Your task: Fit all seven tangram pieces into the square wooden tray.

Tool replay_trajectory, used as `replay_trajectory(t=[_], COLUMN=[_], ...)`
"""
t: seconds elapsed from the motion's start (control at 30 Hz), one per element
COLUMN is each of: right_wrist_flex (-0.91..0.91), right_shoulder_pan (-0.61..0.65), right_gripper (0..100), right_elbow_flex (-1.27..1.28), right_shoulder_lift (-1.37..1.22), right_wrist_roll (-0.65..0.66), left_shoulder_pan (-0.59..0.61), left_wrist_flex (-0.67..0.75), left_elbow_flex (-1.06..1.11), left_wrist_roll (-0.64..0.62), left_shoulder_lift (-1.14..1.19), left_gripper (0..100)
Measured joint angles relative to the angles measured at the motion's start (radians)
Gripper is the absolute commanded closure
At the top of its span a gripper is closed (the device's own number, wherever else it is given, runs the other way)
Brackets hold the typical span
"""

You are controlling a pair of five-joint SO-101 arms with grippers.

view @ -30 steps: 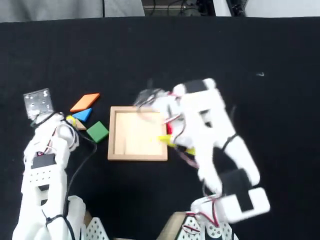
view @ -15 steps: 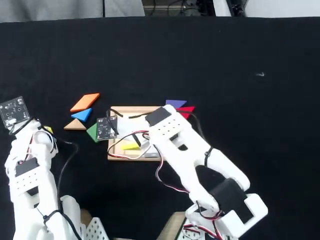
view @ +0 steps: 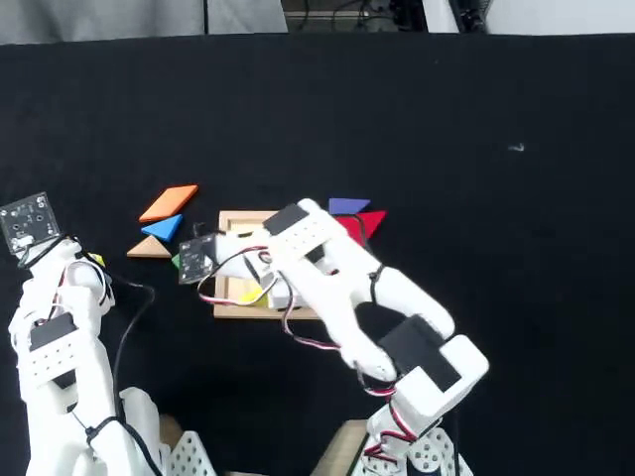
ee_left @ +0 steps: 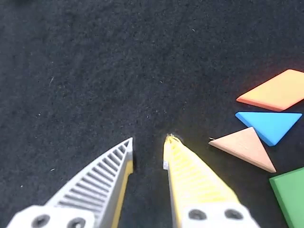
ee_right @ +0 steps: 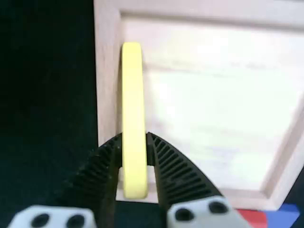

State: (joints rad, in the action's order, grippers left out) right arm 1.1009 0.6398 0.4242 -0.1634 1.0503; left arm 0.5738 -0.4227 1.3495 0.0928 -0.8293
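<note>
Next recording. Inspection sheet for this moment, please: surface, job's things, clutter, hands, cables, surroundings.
Surface: black-covered table.
Job's things: wooden tray; yellow piece on edge along the tray's inner wall; orange, blue, tan, green pieces left of the tray; purple, red by its far right corner.
Clutter: nothing seen.
Hands: left hand open over bare table; right hand shut on yellow piece.
Cables: wires loop by the tray's near rim; black cable trails at left.
Surroundings: equipment beyond the table's far edge.
</note>
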Motion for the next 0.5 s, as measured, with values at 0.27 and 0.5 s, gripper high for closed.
replay_trajectory(t=[0.27, 0.5], right_wrist_flex=[-0.002, 0.032], right_shoulder_pan=[0.041, 0.041], right_gripper=[98.7, 98.5], right_elbow_flex=[-0.028, -0.029], right_shoulder_lift=[0.000, 0.000], right_wrist_roll=[-0.034, -0.037], left_shoulder_pan=[0.000, 0.000], left_wrist_flex=[0.000, 0.000], left_elbow_flex=[0.000, 0.000], left_wrist_roll=[0.000, 0.000], left_shoulder_lift=[0.000, 0.000], left_gripper=[88, 88])
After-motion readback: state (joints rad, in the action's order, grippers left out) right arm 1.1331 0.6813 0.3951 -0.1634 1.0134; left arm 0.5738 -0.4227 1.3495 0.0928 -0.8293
